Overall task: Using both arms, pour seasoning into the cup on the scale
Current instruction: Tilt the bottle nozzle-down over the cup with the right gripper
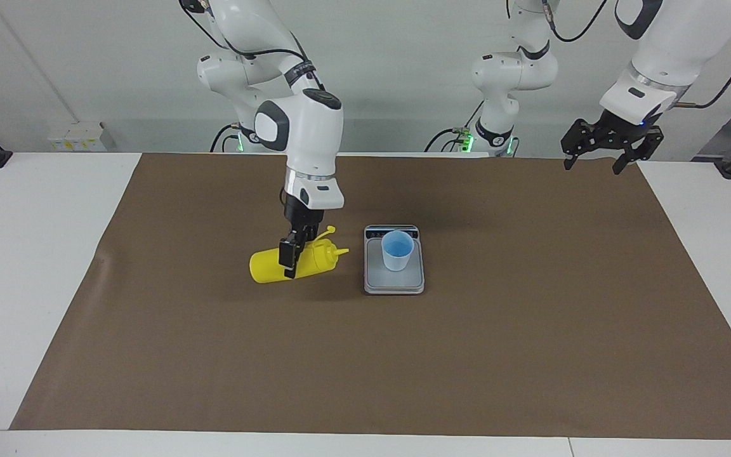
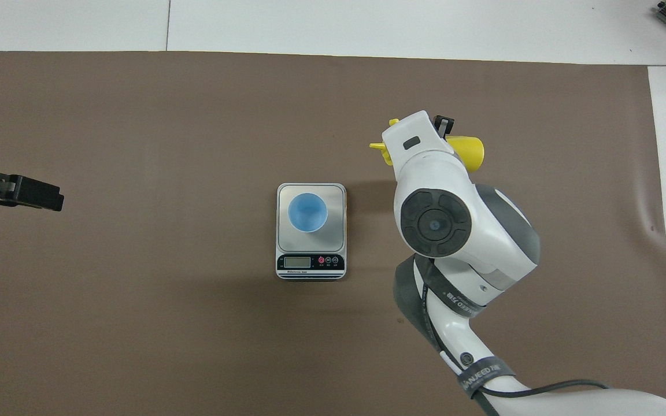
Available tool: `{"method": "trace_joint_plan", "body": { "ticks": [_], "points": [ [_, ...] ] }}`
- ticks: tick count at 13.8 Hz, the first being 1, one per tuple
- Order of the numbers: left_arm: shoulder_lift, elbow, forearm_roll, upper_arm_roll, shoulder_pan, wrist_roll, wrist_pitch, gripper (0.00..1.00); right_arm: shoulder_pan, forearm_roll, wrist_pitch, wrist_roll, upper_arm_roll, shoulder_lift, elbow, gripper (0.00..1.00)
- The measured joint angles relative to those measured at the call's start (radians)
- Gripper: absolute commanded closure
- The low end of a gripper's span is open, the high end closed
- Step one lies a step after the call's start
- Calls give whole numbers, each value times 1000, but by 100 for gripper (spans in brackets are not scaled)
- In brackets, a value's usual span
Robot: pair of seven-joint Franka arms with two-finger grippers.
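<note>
Glossy plastic bottle; matt brown paper mat; scale plate possibly metal.

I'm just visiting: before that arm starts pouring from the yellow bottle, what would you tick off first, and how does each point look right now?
1. Right gripper shut on the seasoning bottle: ok.
2. Bottle tipped on its side, nozzle toward the cup: ok.
3. Nozzle over the cup: not ok, it is beside the scale.
4. Cup upright on the scale's plate: ok.
5. Nozzle uncapped: cannot tell.
6. Left gripper open, waiting at its own end of the table: ok.
</note>
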Motion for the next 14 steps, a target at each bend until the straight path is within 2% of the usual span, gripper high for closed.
{"method": "trace_joint_plan", "body": {
  "ticks": [9,11,14],
  "points": [
    [0,0,0,0,0,0,0,0,126,-320,-164,1,1,112,117,100],
    [0,0,0,0,0,0,0,0,182,-400,-238,47,1,148,141,100],
    [0,0,0,0,0,0,0,0,228,-449,-289,99,1,180,172,100]
  ]
}}
